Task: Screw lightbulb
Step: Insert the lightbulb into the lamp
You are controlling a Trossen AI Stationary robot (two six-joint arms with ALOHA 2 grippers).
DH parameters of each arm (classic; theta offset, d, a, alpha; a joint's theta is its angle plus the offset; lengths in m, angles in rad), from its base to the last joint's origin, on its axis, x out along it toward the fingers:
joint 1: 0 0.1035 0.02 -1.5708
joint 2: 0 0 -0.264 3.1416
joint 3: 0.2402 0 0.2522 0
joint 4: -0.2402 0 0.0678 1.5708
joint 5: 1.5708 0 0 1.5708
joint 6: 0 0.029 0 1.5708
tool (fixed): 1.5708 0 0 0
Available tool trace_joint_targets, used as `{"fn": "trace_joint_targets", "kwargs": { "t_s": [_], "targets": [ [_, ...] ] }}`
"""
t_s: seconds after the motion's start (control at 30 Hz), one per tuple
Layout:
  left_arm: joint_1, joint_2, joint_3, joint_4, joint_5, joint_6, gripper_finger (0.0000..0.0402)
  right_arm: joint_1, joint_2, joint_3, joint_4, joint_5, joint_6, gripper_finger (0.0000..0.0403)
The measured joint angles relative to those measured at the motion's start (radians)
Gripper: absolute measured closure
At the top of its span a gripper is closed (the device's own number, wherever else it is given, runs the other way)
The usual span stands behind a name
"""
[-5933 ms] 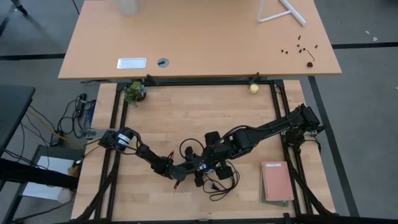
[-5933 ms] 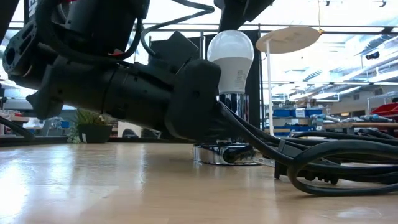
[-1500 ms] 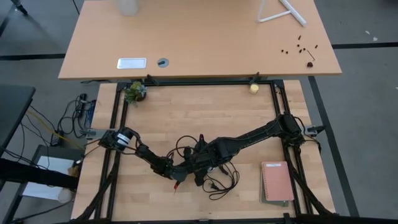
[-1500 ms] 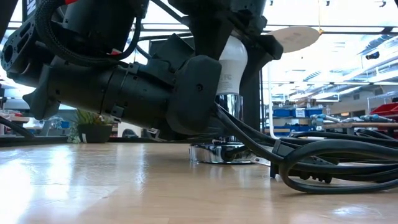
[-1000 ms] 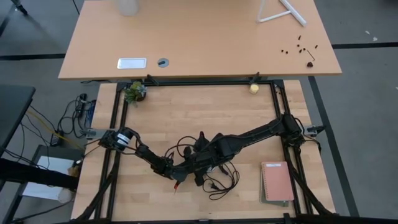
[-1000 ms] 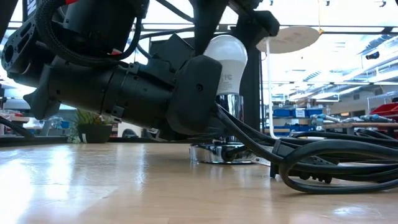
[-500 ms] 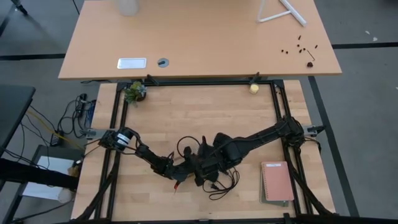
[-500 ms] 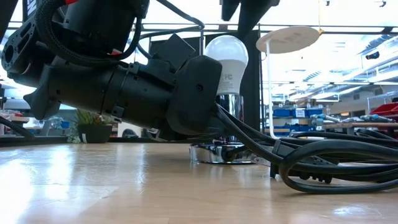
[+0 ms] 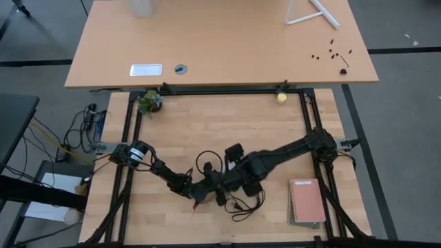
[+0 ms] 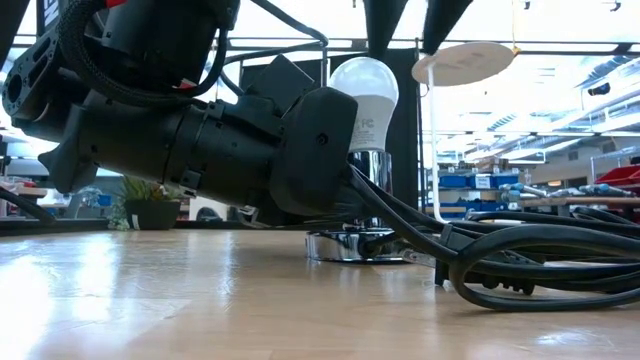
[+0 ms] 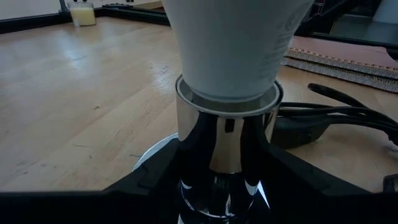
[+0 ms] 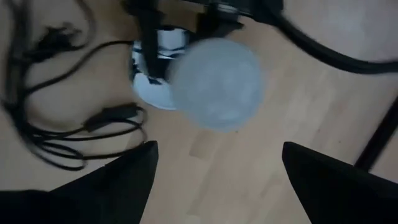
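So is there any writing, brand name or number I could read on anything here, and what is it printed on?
Small grey print on the side of the lightbulb: too small and partly hidden by the left arm to read.
Pale label plate on the far desk: nothing legible.
Notebook on the table: no visible text.
White lettering on the black left arm: cut off at the picture's edge.

We see the small white pear-shaped lightbulb (image 10: 365,92) standing upright, its rounded frosted dome on top and its narrower neck pointing down. The neck sits in a shiny chrome socket sleeve (image 11: 225,140), so the bulb's screw base is hidden from us. In the low view we make out faint grey printing on its side, too small to read. From the left wrist view, the bulb (image 11: 233,43) flares wide above the sleeve's rim. From the right wrist view, its dome (image 12: 214,84) appears as a pale round shape, blurred, above the wooden tabletop.
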Motion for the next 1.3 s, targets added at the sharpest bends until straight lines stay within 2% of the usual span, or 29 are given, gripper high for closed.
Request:
{"fn": "trace_joint_targets", "kwargs": {
  "t_s": [0.3,0.47,0.7,1.3],
  "targets": [
    [0.000,0.000,0.000,-0.001,0.000,-0.001,0.0206,-0.077,0.001,-0.055,0.085,-0.147,-0.158,0.0051],
    [-0.001,0.000,0.000,-0.003,0.000,-0.001,0.0206,-0.086,0.002,-0.159,0.187,-0.172,-0.221,0.0051],
    [-0.001,0.000,0.000,-0.003,0.000,-0.001,0.0206,-0.096,0.001,-0.178,0.290,-0.228,-0.240,0.0051],
    [-0.001,-0.001,0.000,-0.003,0.000,-0.002,0.0206,-0.109,0.001,-0.184,0.362,-0.234,-0.307,0.0060]
  ]
}}
